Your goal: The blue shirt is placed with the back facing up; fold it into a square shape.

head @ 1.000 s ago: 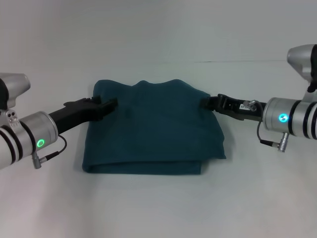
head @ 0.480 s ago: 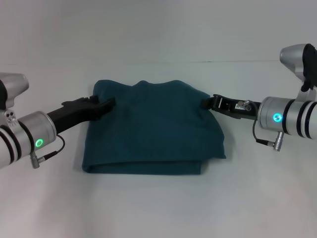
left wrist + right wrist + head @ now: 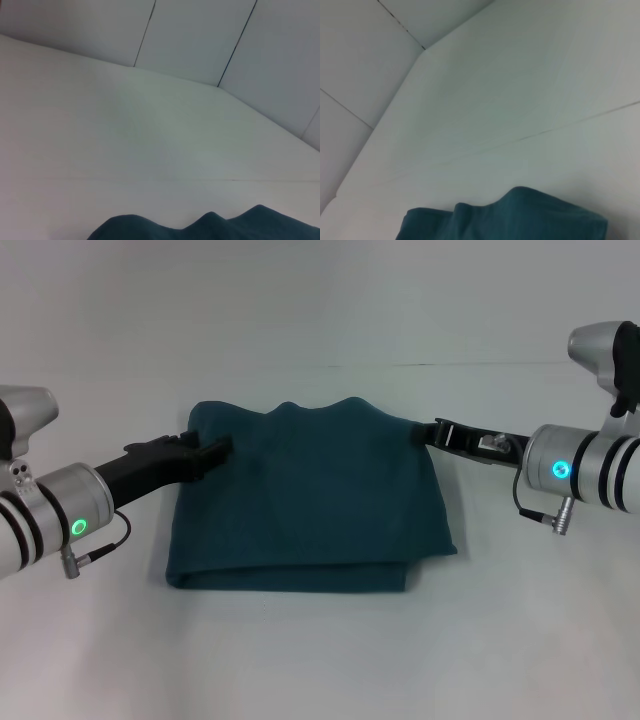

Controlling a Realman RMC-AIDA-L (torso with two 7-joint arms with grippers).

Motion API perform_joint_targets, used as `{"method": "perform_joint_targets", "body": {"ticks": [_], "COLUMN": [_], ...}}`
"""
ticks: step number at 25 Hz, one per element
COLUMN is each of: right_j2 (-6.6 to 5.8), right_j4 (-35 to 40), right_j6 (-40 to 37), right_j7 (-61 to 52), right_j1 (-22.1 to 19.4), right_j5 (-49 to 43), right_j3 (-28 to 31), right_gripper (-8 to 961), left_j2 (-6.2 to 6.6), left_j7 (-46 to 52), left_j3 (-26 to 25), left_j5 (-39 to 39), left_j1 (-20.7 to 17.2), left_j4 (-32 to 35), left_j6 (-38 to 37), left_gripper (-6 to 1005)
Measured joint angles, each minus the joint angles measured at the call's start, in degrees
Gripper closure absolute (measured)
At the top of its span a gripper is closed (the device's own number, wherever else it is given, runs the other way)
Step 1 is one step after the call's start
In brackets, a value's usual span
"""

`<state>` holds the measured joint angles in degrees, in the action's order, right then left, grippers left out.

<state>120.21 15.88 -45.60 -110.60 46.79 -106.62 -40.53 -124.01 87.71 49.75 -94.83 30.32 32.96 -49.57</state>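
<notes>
The blue shirt [image 3: 310, 500] lies folded into a rough rectangle on the white table, with a thick folded edge along the near side and a wavy far edge. My left gripper [image 3: 222, 447] is at the shirt's far left corner, touching the fabric. My right gripper [image 3: 428, 430] is at the far right corner, right at the cloth's edge. The left wrist view shows only the shirt's wavy far edge [image 3: 225, 227]. The right wrist view shows the same far edge of the shirt [image 3: 520, 215].
The white table [image 3: 320, 650] extends around the shirt on all sides. A thin seam [image 3: 480, 364] crosses the table behind the shirt. Pale wall panels [image 3: 200, 35] stand beyond the table's far edge.
My right gripper has drawn back slightly to the right and toward the far side at the shirt's corner. The left gripper and the shirt have barely moved.
</notes>
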Motion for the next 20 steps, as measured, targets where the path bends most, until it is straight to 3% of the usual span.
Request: {"method": "perform_joint_targets", "body": {"ticks": [20], "right_j2": [-0.24], "right_j4": [-0.29], "right_j6": [0.45], "right_j7": [1.69], "right_j1": [-1.23], "right_j5": [-0.01], "right_j3": [-0.07], "right_gripper": [938], "left_j2": [-0.09], "left_j7": [0.0], "left_j3": [0.0], "left_j5": [0.08], "left_j1": [0.24], "left_j4": [-0.37], "left_j6": [2.88], "left_gripper": [441]}}
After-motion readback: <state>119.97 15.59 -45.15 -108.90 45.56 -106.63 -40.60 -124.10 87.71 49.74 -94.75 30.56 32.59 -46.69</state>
